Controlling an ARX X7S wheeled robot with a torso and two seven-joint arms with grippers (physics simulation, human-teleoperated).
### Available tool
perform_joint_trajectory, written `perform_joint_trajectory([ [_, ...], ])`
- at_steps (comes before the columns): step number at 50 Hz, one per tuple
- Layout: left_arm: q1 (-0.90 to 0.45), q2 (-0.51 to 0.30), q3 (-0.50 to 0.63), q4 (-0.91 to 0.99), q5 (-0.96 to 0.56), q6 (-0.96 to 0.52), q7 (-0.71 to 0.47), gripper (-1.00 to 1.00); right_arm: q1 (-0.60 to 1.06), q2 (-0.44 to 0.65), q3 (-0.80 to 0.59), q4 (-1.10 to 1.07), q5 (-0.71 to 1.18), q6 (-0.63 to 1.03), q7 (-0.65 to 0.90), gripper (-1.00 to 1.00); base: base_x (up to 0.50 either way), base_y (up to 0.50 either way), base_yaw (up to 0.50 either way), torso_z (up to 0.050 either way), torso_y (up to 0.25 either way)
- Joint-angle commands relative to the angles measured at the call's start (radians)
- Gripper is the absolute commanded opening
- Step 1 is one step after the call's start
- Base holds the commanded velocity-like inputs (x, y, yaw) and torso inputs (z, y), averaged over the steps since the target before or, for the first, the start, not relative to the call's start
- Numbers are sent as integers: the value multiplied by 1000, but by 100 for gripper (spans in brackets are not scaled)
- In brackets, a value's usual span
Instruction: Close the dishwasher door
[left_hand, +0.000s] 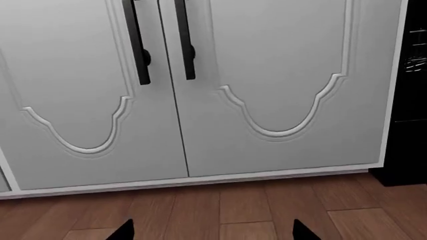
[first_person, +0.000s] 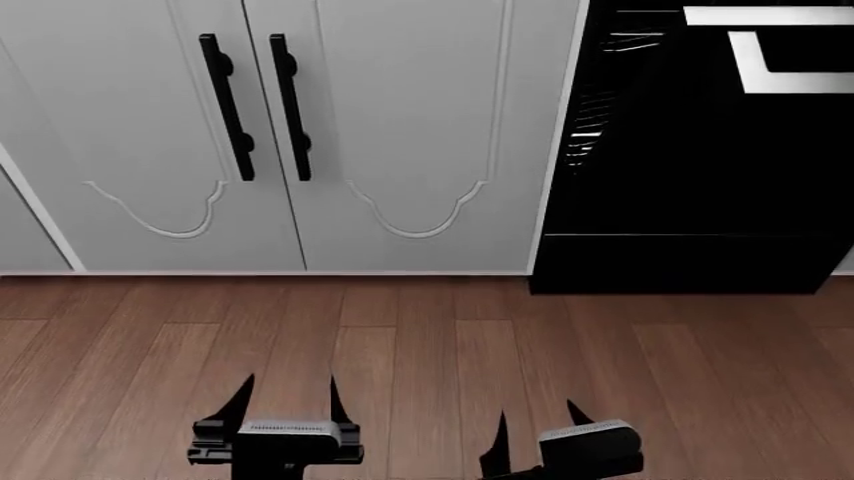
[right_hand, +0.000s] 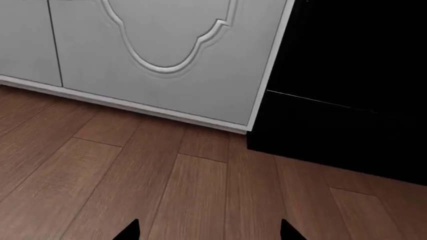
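Wood floor (first_person: 427, 340); two cabinet doors (first_person: 400, 130), two pincers parted.

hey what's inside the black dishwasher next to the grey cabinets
Through the gap along the dishwasher's left side, silver wire racks show in the head view. Whether they hold any dishes can't be seen; the rest of the interior is dark and covered by the glossy black dishwasher door.

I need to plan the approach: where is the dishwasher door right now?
In the head view the dishwasher door is at the upper right, directly right of the grey cabinet doors, above the wood floor; both end effectors are well short of it.
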Motion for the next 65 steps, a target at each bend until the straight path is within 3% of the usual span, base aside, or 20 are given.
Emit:
perform_joint_trajectory([
  [1,1,-3,5,-1,-5,7,-2,100,-2,3,-4,-8,3,5,7,100,0,0,0,-50,0],
  [45,-4,-6,3,1,-40,31,-22,100,7,0,0,2,20,9,49,100,0,0,0,-46,-1],
  [53,12,-2,-8,98,-78,-66,-55,100,-9,-3,39,-94,65,-21,68,100,0,0,0,0,0],
  [65,-1,-19,12,104,-21,-10,-64,100,-1,-5,56,-149,142,-9,44,100,0,0,0,0,0],
])
